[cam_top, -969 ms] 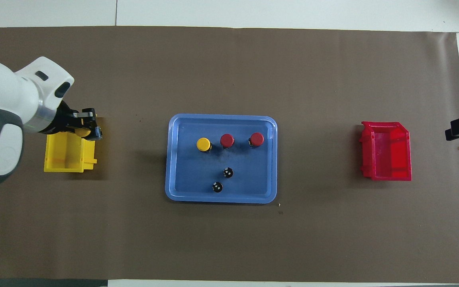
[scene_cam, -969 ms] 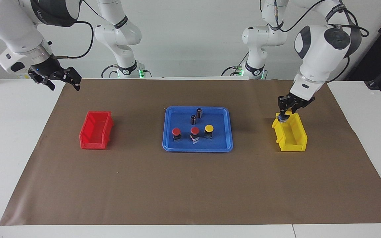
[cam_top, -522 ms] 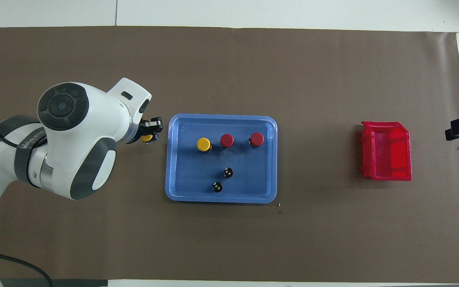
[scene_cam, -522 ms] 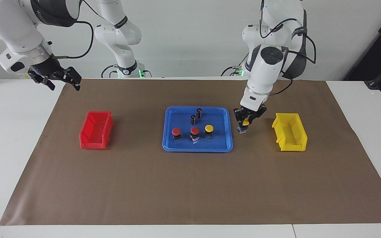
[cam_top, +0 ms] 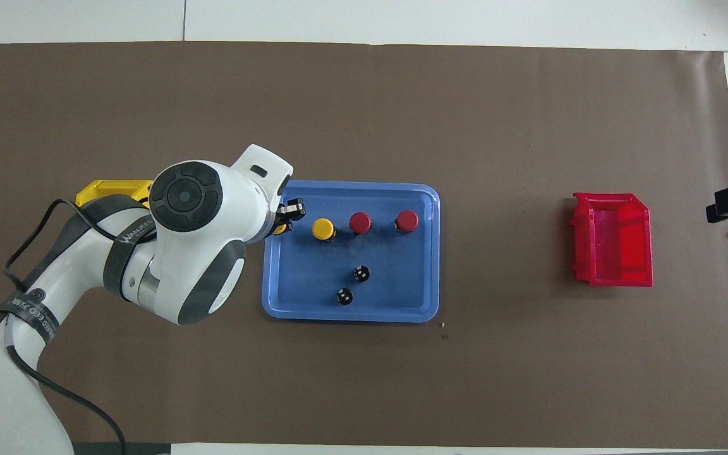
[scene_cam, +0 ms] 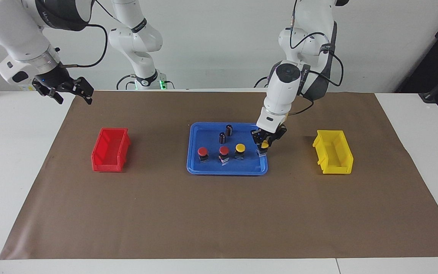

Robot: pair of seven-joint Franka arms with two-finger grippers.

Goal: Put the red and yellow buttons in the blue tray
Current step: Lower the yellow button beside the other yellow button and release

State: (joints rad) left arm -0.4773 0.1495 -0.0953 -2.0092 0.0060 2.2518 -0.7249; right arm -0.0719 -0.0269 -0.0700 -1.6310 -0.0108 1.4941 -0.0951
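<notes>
Left tool clamps yellow button over blue tray; 2 black cylinders nearby.

Left gripper, clamped on a yellow button: moved from the yellow bin, across the brown mat, to over the blue tray edge at the left arm's end.

A plain white wall is filling the top of the facing view, evenly lit. A white table is spanning the frame, and a large brown paper mat is covering its middle, leaving white margins showing at both sides. A dark area is standing at the upper right.
</notes>
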